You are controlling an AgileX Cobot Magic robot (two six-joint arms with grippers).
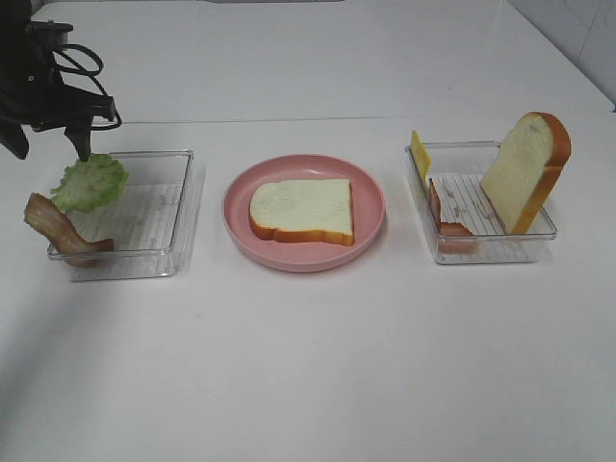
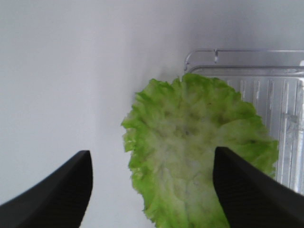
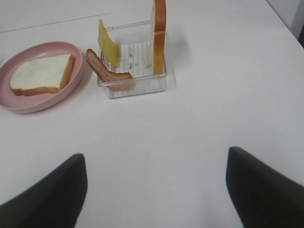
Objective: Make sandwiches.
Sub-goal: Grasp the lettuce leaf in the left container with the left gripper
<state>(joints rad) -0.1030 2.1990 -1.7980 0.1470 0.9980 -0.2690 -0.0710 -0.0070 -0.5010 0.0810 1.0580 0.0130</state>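
One white bread slice (image 1: 301, 210) lies flat on the pink plate (image 1: 237, 217). A ruffled green lettuce leaf (image 1: 89, 183) rests on the far left rim of the left clear tray (image 1: 154, 217), and a bacon strip (image 1: 60, 231) drapes over the tray's left edge. My left gripper (image 1: 48, 142) hangs open just above the lettuce (image 2: 190, 156), its fingers either side of the leaf and not touching it. The right tray (image 1: 481, 248) holds an upright bread slice (image 1: 525, 173), a yellow cheese slice (image 1: 420, 154) and a bacon strip (image 1: 449, 219). My right gripper (image 3: 154, 190) is open over bare table.
The white table runs wide on all sides, with a seam line behind the trays. In the right wrist view the plate (image 3: 28, 102) and the tray (image 3: 137, 88) lie well ahead of the fingers.
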